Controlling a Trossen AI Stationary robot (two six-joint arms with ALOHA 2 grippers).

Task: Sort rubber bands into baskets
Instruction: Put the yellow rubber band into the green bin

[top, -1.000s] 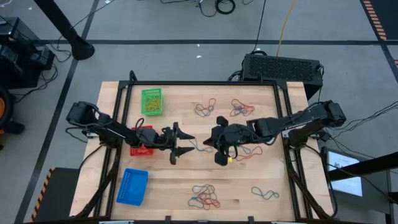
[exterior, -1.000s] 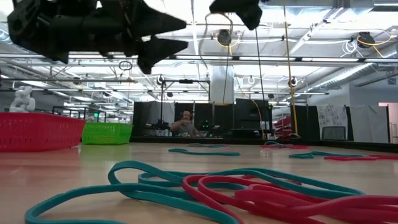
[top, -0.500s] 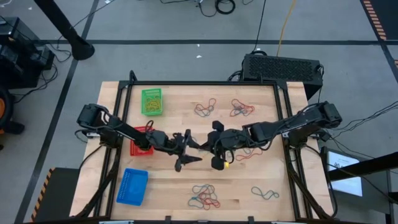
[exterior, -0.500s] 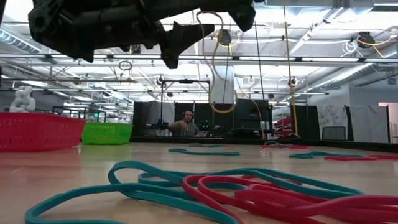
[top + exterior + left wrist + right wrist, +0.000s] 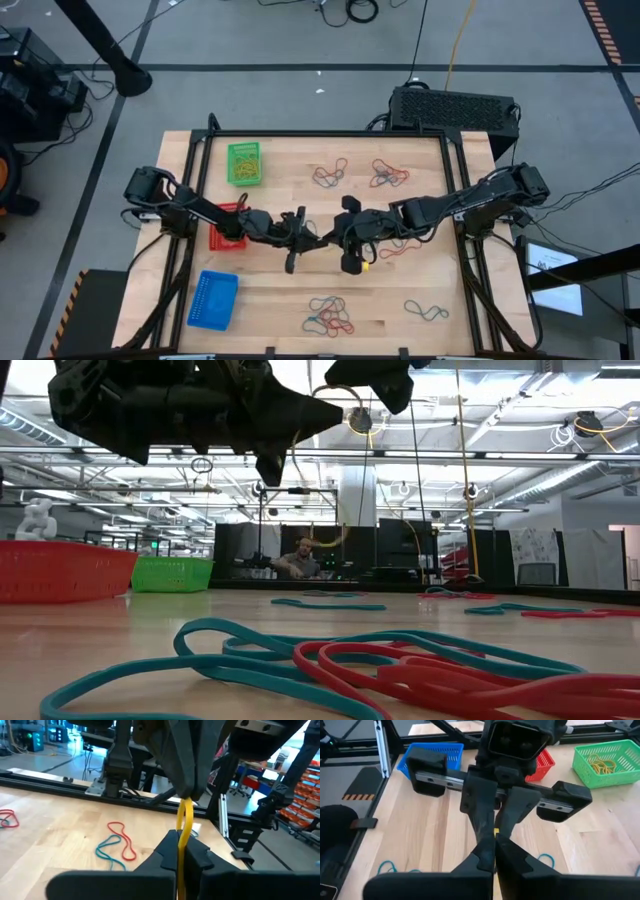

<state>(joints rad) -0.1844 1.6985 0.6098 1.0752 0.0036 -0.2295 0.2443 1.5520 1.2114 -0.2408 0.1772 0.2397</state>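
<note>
Over the middle of the table my left gripper (image 5: 303,240) and my right gripper (image 5: 342,240) meet fingertip to fingertip, both shut on one yellow rubber band (image 5: 303,480). Other rubber bands lie in loose red, blue and green clusters on the wood, at the far side (image 5: 328,175) (image 5: 388,175) and the near side (image 5: 330,313) (image 5: 426,311). The green basket (image 5: 244,163) holds yellow bands. The red basket (image 5: 226,228) sits partly under my left arm. The blue basket (image 5: 212,298) stands at the near left. My left gripper pinches a strand of the yellow band (image 5: 183,832) between its two fingertips, coming level from the table's left. The band is clear of the table and runs on to the other gripper. My right gripper pinches the same band's other part (image 5: 187,802) at the tips of its fingers (image 5: 192,775), slanting down from the table's right. A slack loop of the band (image 5: 300,510) hangs below the two grippers, well above the wood.
A black box (image 5: 452,108) stands beyond the table's far right corner. More bands (image 5: 400,245) lie under my right arm. A dark frame (image 5: 330,133) edges the table. A person (image 5: 298,560) sits far behind the table.
My left gripper has moved toward the table's right, up to the right gripper, and has shut on the yellow band hanging there. The band's hanging loop has swung toward the left gripper. My right gripper has shifted slightly toward the left.
</note>
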